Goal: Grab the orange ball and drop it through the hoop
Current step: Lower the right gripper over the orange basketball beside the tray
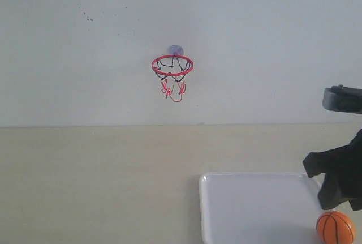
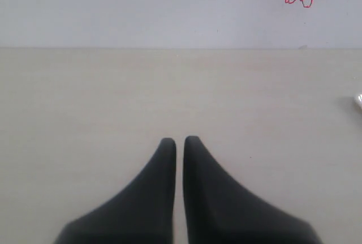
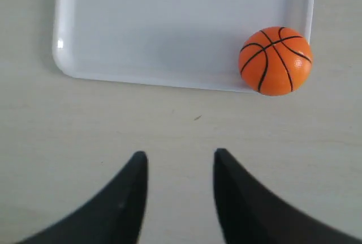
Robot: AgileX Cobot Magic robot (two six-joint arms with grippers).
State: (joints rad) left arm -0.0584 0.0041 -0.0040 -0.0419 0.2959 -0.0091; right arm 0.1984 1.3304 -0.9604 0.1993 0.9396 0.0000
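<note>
Fingers of our left gripper (image 2: 179,142) sit almost together above the bare table (image 2: 85,97), gripping nothing. On the wall (image 1: 85,57) at centre we see the hoop (image 1: 172,65). Further right, the orange ball (image 1: 336,227) rests in a corner of the white tray (image 1: 243,210), near our right gripper (image 3: 181,162), whose jaws are parted and empty.
</note>
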